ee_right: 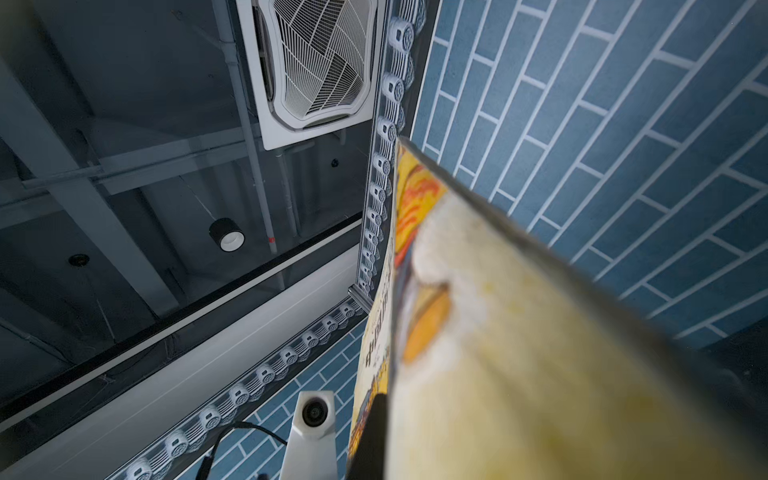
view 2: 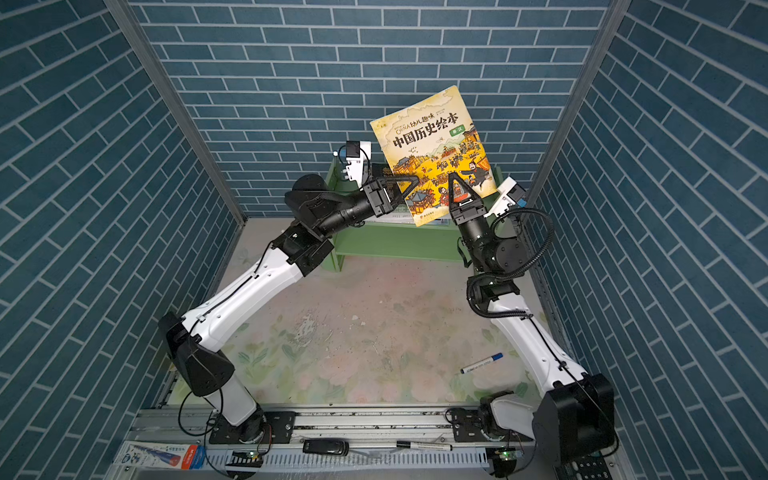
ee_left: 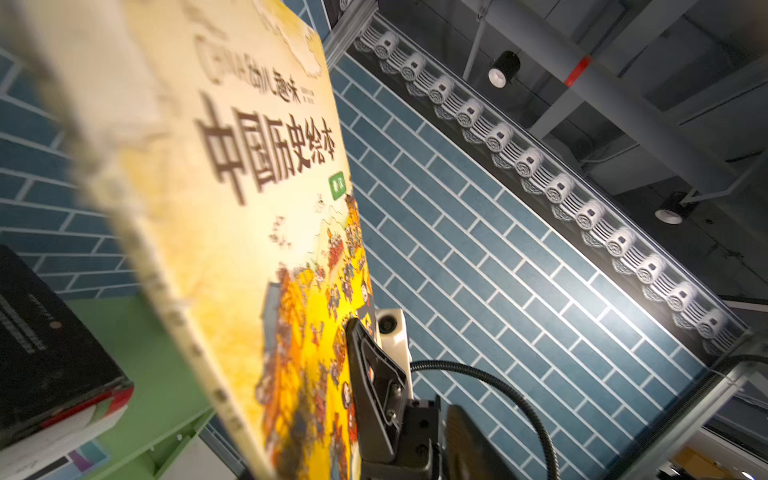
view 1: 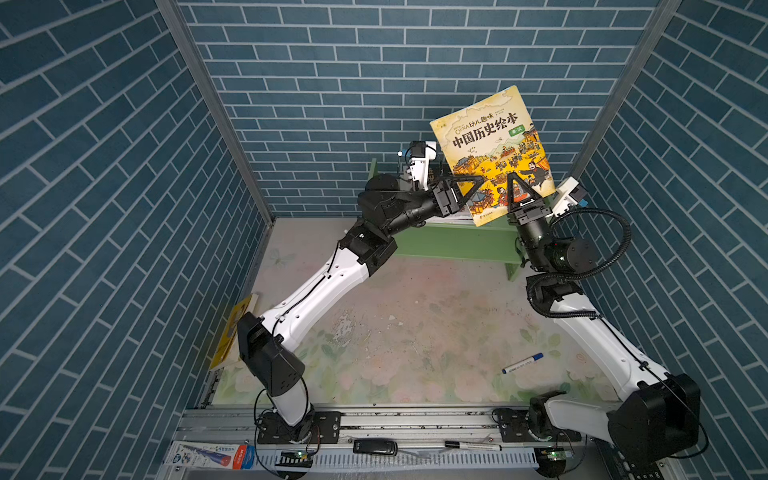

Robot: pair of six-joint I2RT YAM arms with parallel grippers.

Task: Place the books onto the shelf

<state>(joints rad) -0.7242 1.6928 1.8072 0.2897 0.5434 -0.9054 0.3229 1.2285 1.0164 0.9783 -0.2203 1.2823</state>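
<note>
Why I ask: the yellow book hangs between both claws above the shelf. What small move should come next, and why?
Probably draw the left claw away from the yellow book: the right claw is shut on its lower edge, so it alone can then lower the book onto the shelf below.

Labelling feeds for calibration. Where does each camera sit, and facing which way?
Both top views: high at the front, looking down at the yellow illustrated book by the light green wooden shelf; left arm, right arm whole.
Left wrist: looks up the book's cover toward the brick wall; shows the right gripper.
Right wrist: looks up past the book to the ceiling vent; its black finger shows.
Shared: the book, in every view.
</note>
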